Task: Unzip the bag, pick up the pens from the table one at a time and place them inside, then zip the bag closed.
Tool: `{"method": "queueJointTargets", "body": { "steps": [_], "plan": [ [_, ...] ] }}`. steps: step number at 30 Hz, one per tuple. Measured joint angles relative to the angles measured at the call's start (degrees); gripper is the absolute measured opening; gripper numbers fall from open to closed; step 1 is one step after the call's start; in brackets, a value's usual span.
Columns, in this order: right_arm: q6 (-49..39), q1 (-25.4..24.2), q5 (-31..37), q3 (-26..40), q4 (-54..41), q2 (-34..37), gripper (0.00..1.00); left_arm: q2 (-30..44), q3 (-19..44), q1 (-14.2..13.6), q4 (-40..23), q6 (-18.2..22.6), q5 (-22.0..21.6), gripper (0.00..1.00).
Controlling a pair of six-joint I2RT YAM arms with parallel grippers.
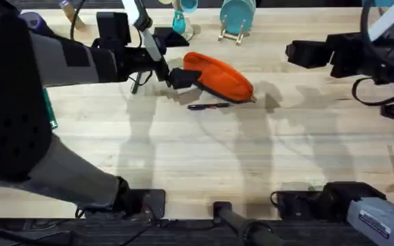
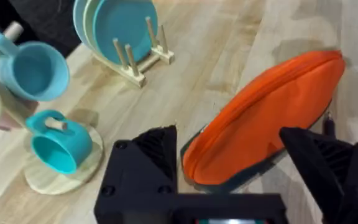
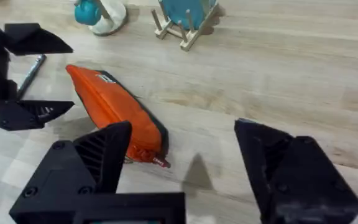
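Two pens lie on the pale wooden table [image 1: 204,157], both near the orange bag [image 1: 219,76]. The black pen [image 1: 208,106] rests just beside the bag's near long edge, almost touching it. The silvery-grey pen [image 3: 31,73] lies at the bag's left end, close to the left gripper.

The bag lies on its side near the middle of the table, running slantwise, its zipper pull [image 3: 159,162] poking out at the right end. From the left wrist view its zipper edge looks closed along the part that shows.

The left gripper [image 1: 176,76] sits at the bag's left end with its black fingers spread wide, one on each side of that end; whether they touch the fabric cannot be told.

The right gripper [image 3: 185,168] hangs above the table to the right of the bag, well apart from it, fingers spread and holding nothing.

Behind the bag stand a wooden rack [image 2: 143,59] with teal plates [image 2: 120,28] and a stand with blue mugs [image 2: 58,146].
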Motion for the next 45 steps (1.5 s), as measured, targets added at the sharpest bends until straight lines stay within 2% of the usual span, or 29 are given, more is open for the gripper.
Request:
{"method": "queueJointTargets", "body": {
  "steps": [10, 20, 23, 24, 28, 32, 36, 45],
  "plan": [
    [0.0, 0.0, 0.0, 0.0, -1.3, 0.0, 0.996, 4.9, 0.0, 0.0, 1.4, 0.0, 2.4, 0.993],
    [0.0, 0.0, 0.0, 0.0, -1.3, 0.0, 0.996, 5.3, 0.1, 0.0, 1.6, 0.0, 3.7, 0.995],
    [0.0, 0.0, 0.0, 0.0, -1.3, 0.0, 0.996, 5.3, 0.1, 0.0, 1.6, 0.0, 4.0, 0.962],
    [0.0, 0.0, 0.0, 0.0, -1.3, 0.0, 0.996, 5.3, 0.1, 0.0, 1.6, -0.1, 4.0, 0.928],
    [0.0, 0.0, 0.0, 0.0, -1.3, 0.0, 0.996, 5.3, 0.4, 0.3, 1.9, 0.0, 3.7, 0.613],
    [0.0, 0.0, 0.0, 0.0, -1.3, 0.0, 0.996, 5.3, 0.4, 0.5, 1.9, 0.0, 3.8, 0.431],
    [0.0, 0.0, 0.0, 0.0, -1.3, 0.0, 0.996, 5.3, 0.5, 0.5, 1.6, 0.1, 4.4, 0.070],
    [0.0, 0.0, 0.0, 0.0, -1.3, 0.0, 0.996, 5.3, 0.5, 0.4, 1.5, 0.2, 4.5, 0.045]
  ]
}}
